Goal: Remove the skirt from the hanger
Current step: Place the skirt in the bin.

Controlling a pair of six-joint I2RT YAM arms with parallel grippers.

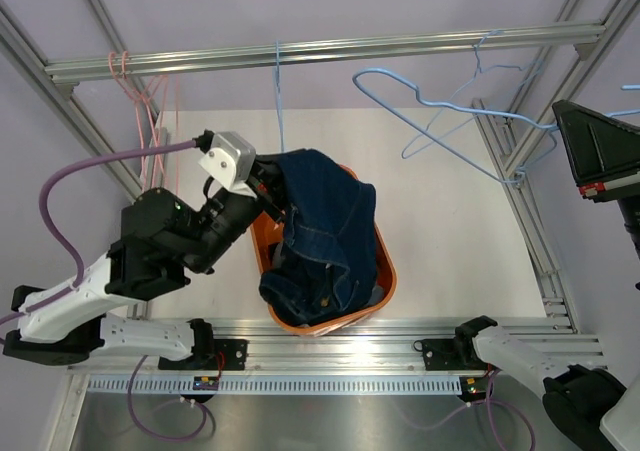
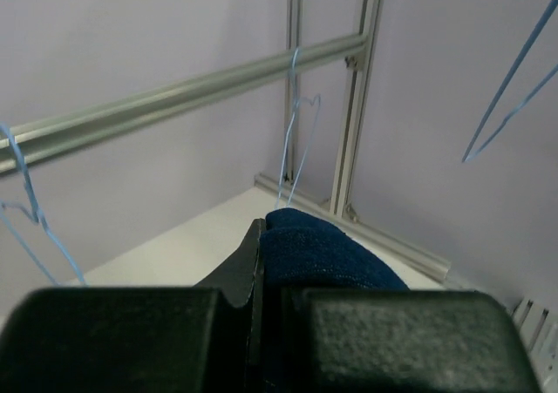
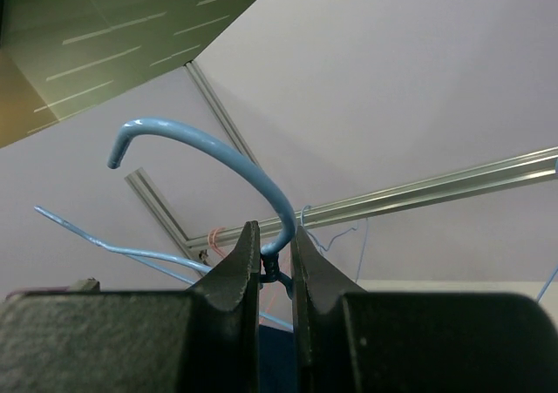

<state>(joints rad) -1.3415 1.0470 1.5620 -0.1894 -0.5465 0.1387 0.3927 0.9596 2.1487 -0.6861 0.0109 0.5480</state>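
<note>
My left gripper (image 1: 268, 197) is shut on a dark navy denim garment (image 1: 320, 233), which drapes down into an orange basket (image 1: 262, 251). In the left wrist view the navy cloth (image 2: 327, 254) bulges out from between the fingers of this gripper (image 2: 266, 267). My right gripper (image 1: 558, 121) is shut on the twisted neck of a light-blue wire hanger (image 1: 440, 111), held high at the right; its hook (image 3: 218, 149) curves up above the gripper (image 3: 275, 236). Pink wire hangers (image 1: 150, 121) hang from the rail at the far left. No light-blue skirt shows.
An aluminium rail (image 1: 330, 51) crosses the back, with frame posts at both sides. Another light-blue hanger (image 1: 278, 91) hangs from its middle and one more (image 1: 490, 61) hangs at its right end. The white table (image 1: 450, 241) lies to the right of the basket.
</note>
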